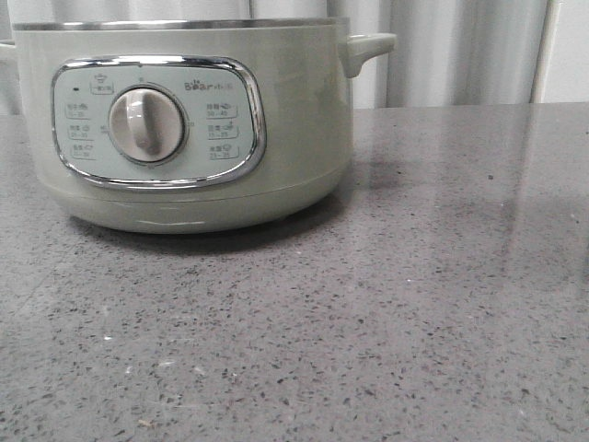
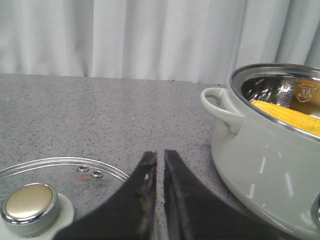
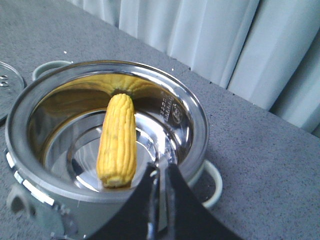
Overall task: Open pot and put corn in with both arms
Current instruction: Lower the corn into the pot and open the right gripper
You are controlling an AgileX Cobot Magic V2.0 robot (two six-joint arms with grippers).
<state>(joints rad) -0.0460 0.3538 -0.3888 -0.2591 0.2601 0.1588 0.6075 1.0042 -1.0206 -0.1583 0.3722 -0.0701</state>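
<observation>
Both end effectors clenched and empty, corn in the open pot.

We see our left end effector (image 2: 160, 172) above the glass lid (image 2: 65, 172) on the table (image 2: 125, 110); our right end effector (image 3: 162, 187) is to the right of the pot (image 3: 30, 100), where the corn (image 3: 117, 142) leans inside.

speckled grey countertop (image 1: 414, 304), pale pleated curtain (image 1: 460, 51)

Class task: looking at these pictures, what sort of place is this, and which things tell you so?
Probably a staged kitchen counter: a speckled grey stone-look worktop, an electric pot holding corn, and plain pale curtains behind.
</observation>
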